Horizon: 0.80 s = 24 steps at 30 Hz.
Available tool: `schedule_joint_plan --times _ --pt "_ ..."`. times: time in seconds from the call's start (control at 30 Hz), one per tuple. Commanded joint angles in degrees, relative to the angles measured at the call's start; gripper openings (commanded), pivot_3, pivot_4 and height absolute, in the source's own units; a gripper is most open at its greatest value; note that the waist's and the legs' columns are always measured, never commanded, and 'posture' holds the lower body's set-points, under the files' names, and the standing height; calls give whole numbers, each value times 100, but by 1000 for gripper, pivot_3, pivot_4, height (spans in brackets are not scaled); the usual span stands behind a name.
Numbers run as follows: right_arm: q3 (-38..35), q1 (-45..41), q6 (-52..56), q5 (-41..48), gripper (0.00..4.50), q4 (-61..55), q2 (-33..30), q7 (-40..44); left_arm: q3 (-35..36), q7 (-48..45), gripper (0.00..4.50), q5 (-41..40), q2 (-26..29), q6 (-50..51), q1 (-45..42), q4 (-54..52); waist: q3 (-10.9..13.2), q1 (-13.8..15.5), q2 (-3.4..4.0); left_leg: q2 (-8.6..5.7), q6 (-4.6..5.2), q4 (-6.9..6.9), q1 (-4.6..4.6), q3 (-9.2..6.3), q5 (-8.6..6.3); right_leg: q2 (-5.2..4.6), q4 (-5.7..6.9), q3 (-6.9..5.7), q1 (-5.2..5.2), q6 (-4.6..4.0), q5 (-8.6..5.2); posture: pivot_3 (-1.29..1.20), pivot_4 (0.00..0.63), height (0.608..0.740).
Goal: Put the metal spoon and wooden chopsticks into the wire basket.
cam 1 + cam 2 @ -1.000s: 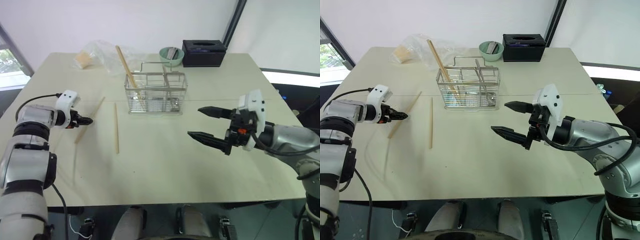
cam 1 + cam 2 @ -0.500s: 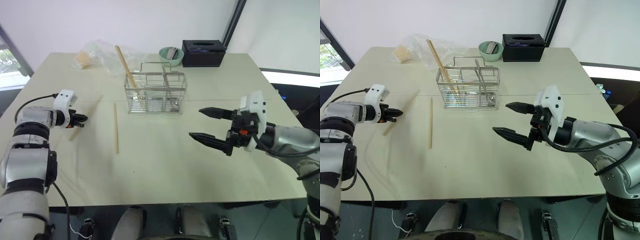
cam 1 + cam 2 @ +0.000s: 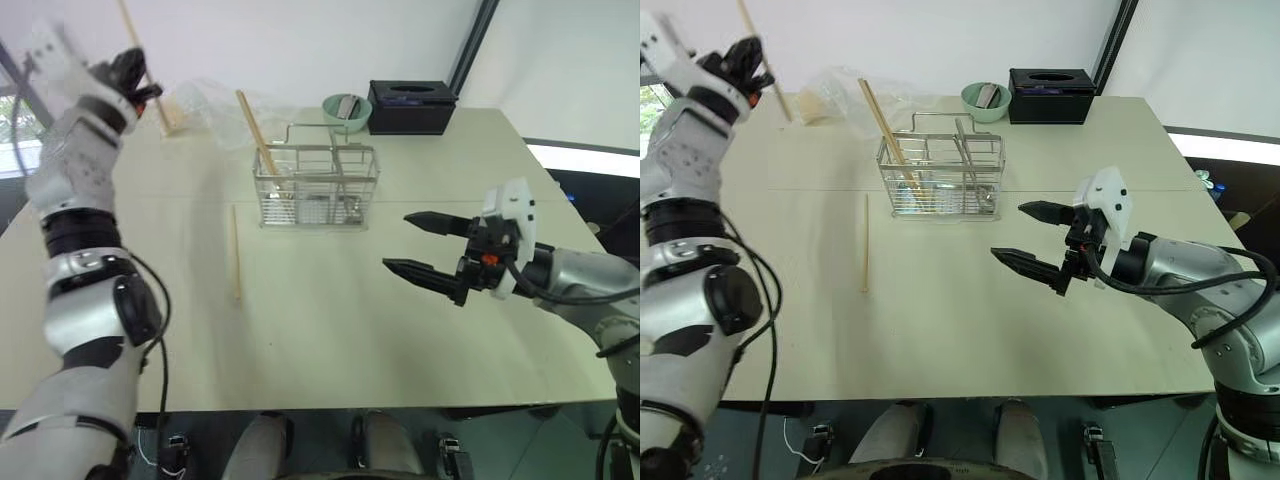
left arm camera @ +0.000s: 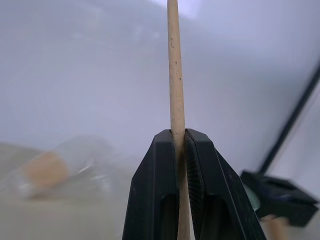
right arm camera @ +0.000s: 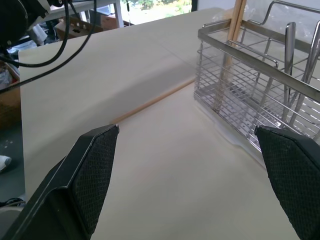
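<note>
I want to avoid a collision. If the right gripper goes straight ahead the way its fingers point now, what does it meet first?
Probably nothing soon: the open right gripper points across bare table. The right wrist view suggests the chopstick lying flat comes first, with the wire basket off to one side, though depth is unclear.

pale tan chopstick (image 4: 176,100), silver wire basket (image 3: 316,187), green bowl (image 3: 343,110), black box (image 3: 413,106)

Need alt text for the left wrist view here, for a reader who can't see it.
The left gripper, shut on a chopstick, holds the pale stick upright between its black fingers against a plain light wall. Blurred behind are a plastic bag on the table and a black box.
</note>
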Motion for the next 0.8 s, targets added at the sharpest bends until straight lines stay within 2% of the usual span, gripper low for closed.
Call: schedule_joint_plan --times 0.03,0.2,0.8 --pt "-193 -115 13 139 4500 -76 -17 -112 -221 48 37 -190 -330 109 -135 -656 -1 -16 3 2 0 -1 4 0 0 2 2 0 1 0 0 0 150 649" --pt "-341 20 69 228 4500 -188 -16 -290 -533 -95 37 -162 -839 42 49 -721 0 -9 4 4 -1 0 6 2 1 11 4 0 2 0 0 0 150 649" --pt "-768 392 129 622 4500 -438 12 -983 -1128 -655 37 439 -1610 -1351 613 31 0 11 6 -1 0 2 4 3 1 10 -4 0 7 0 0 0 150 649"
